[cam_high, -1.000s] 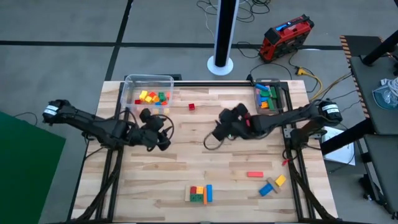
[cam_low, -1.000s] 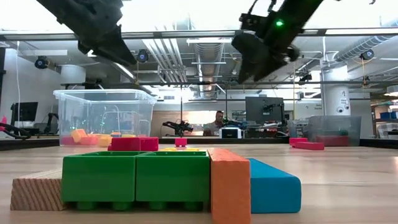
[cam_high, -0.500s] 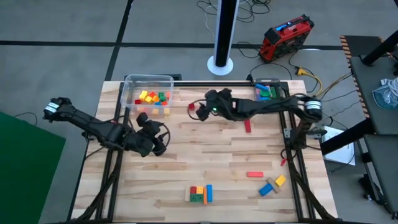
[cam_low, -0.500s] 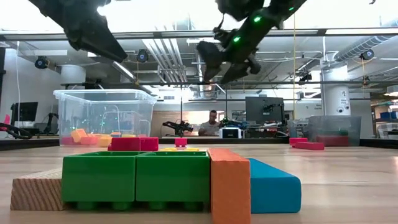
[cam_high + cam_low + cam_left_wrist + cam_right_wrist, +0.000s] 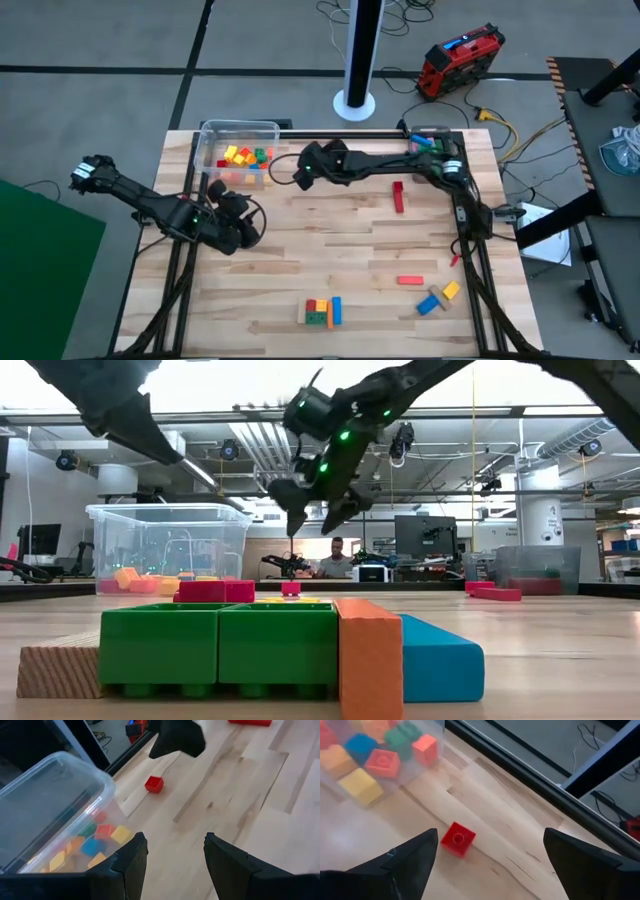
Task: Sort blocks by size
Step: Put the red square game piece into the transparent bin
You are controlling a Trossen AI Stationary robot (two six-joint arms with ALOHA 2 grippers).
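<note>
A small red cube (image 5: 457, 838) lies on the table just off the clear tub (image 5: 238, 133), which holds several small coloured cubes (image 5: 245, 155). My right gripper (image 5: 490, 837) hangs open above the cube, reaching across the far side of the table (image 5: 303, 172). One finger shows on each side of the cube, and neither touches it. My left gripper (image 5: 173, 840) is open and empty over the left half of the table (image 5: 250, 215), near the tub's front. A red bar (image 5: 398, 196) lies flat on the table right of centre.
A second tub (image 5: 432, 152) with long bars stands at the far right corner. Near the front edge lie a cluster of green, orange and blue blocks (image 5: 322, 311), a red bar (image 5: 409, 281), and a blue and a yellow block (image 5: 437, 298).
My right gripper has swung from the table's middle toward the far left and now hangs over the small red cube by the clear tub. The red bar now shows where the arm stood. My left gripper has drawn back a little toward the left edge.
</note>
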